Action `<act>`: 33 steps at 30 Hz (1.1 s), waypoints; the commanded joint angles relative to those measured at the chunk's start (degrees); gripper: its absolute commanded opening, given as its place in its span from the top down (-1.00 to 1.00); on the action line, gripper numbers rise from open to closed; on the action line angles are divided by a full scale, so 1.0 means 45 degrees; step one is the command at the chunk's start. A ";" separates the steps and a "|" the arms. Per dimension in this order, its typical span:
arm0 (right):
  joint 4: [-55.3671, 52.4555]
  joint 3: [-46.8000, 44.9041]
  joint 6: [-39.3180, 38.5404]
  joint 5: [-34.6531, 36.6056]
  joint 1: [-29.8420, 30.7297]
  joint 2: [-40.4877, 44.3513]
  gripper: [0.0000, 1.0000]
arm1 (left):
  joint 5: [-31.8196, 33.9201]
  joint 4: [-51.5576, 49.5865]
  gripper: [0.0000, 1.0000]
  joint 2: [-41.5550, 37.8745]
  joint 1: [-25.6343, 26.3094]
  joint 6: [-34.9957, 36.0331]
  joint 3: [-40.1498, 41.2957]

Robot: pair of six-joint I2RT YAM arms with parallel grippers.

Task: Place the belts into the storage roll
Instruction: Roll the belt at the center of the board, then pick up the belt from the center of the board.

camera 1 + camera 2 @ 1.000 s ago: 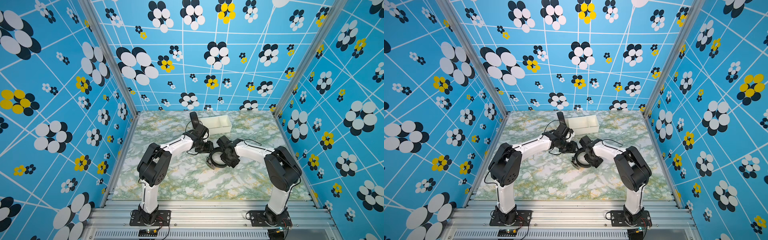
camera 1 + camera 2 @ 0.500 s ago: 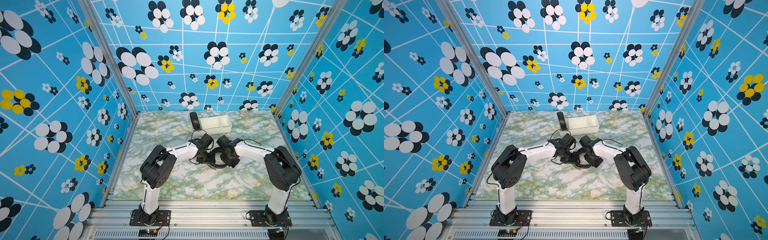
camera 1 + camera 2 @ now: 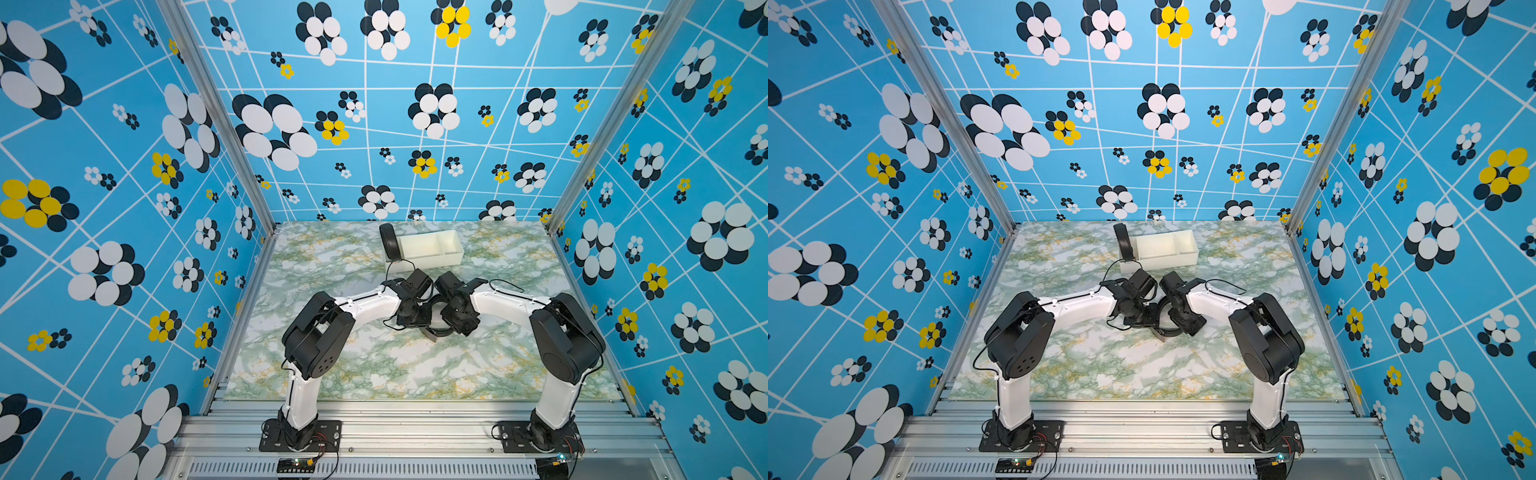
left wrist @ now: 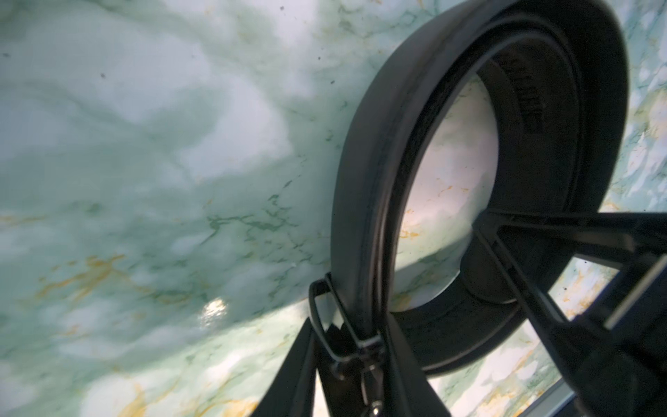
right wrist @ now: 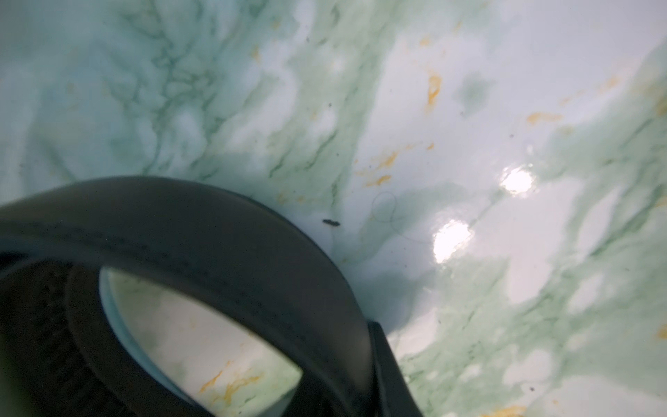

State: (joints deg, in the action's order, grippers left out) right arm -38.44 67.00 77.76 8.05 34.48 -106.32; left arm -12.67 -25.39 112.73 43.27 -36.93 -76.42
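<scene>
Green marble surface (image 3: pixel 374 365) is holding an off-white plastic tray (image 3: pixel 428 261), with one black coiled belt (image 3: pixel 388 241) standing at its end (inside or leaning, I cannot tell). Left gripper (image 4: pixel 352 335) and right gripper (image 3: pixel 448 320) are both pinching the second black coiled belt (image 4: pixel 361 180), not yet stored.

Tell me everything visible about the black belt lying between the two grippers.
The belt is a black strap, smooth and leather-like, wound into a loose ring of a few layers, its edge on the marble table and its hole facing up. A thin wire buckle sits on the outer layer; embossed lettering marks the inner face. The left gripper straddles the band at the buckle; the right gripper meets the opposite side.
</scene>
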 commanded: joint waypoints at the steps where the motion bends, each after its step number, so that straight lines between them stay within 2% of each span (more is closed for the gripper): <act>1: 0.0744 -0.1020 -0.0145 -0.1458 0.0095 -0.0997 0.52 | 0.0474 -0.1019 0.73 0.0555 0.0156 0.0136 -0.0213; 5: 0.0836 -0.1344 -0.0084 -0.1477 0.0067 -0.0439 0.13 | 0.0910 -0.1417 0.77 0.0592 0.0164 0.0446 -0.0442; 6: 0.0861 -0.1477 -0.0063 -0.1477 0.0040 -0.0272 0.09 | 0.0964 -0.1484 0.77 0.0631 0.0152 0.0535 -0.0504; 11: 0.0788 -0.1932 0.0174 -0.1565 -0.0178 0.0830 -0.01 | 0.1188 -0.1750 0.79 0.0754 0.0156 0.0808 -0.0760; 19: -0.0377 -0.1906 0.1234 -0.1925 -0.0761 0.3841 -0.14 | 0.1409 -0.2088 0.79 0.0976 0.0223 0.1249 -0.1253; 24: -0.0659 -0.1985 0.2222 -0.2194 -0.1271 0.5278 -0.14 | 0.1557 -0.2288 0.79 0.1026 0.0255 0.1543 -0.1389; 27: -0.0928 -0.0864 0.2430 -0.2729 -0.1577 0.4720 -0.16 | 0.1584 -0.2303 0.79 0.1000 0.0279 0.1647 -0.1423; 33: -0.0443 0.1791 0.2274 -0.4011 -0.1792 0.1592 -0.17 | 0.1532 -0.2252 0.79 0.1023 0.0330 0.1709 -0.1511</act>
State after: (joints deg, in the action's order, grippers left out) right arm -39.64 71.72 87.35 -6.68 26.72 -94.89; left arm -8.01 -32.77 115.09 44.64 -30.46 -82.41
